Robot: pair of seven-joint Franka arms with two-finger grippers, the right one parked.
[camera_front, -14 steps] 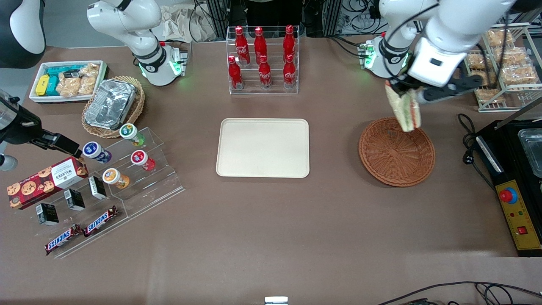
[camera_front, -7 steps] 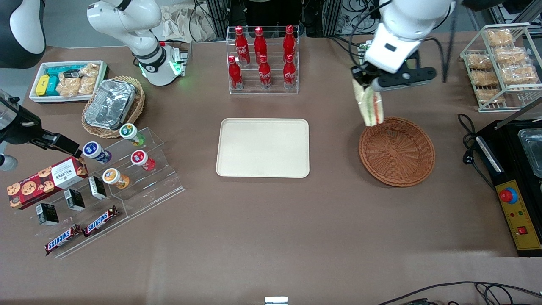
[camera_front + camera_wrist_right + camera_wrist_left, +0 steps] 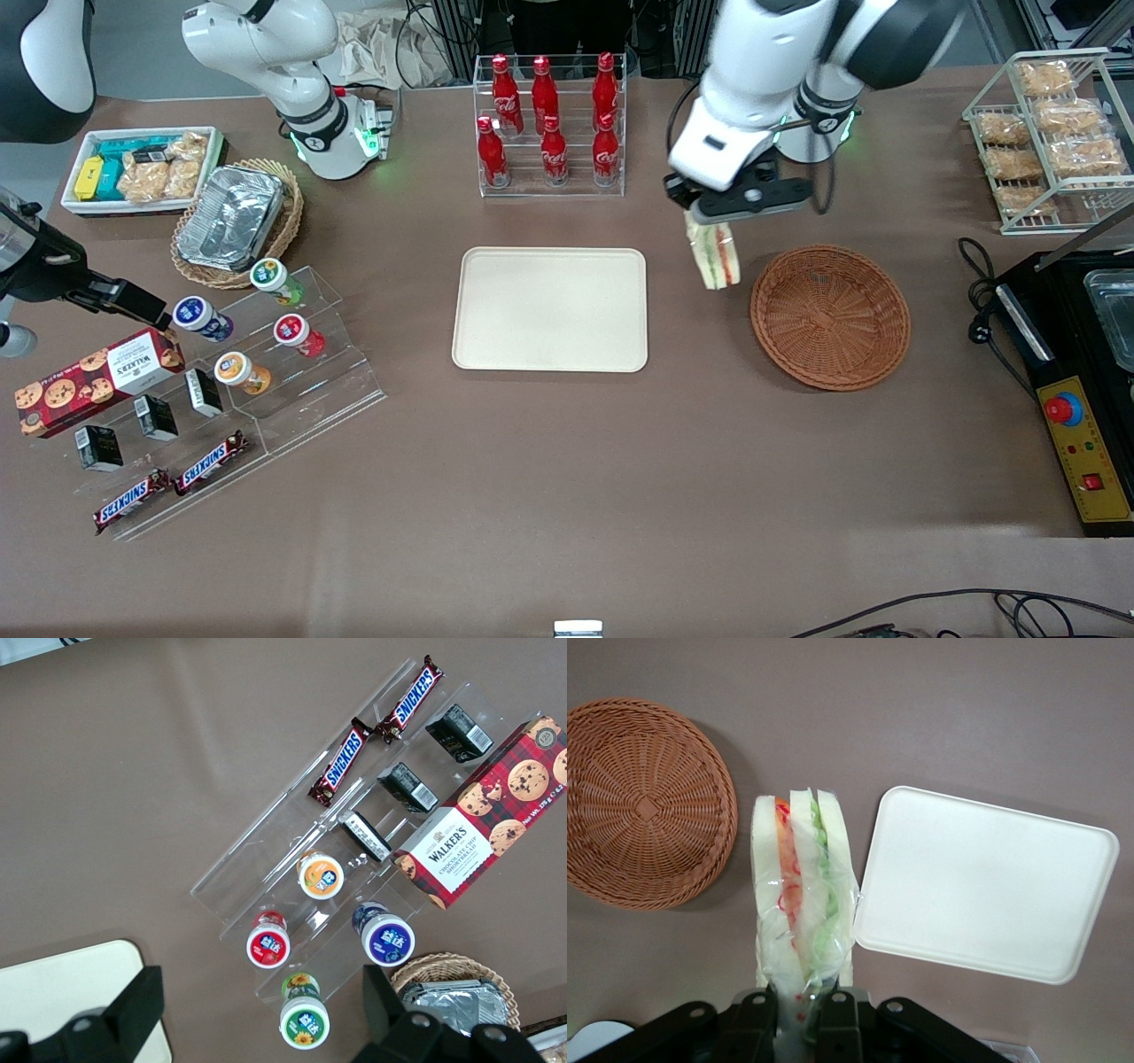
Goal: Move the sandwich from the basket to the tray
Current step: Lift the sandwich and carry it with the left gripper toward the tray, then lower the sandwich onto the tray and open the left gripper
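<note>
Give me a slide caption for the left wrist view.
Gripper holds wrapped sandwich in the air between basket and tray.

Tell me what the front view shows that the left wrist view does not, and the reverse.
Only the front view shows the cola bottles in their rack and the gripper hanging above the table between the basket and the tray. Only the left wrist view shows the wrapped sandwich up close. Both show sandwich, empty basket and empty tray.
</note>
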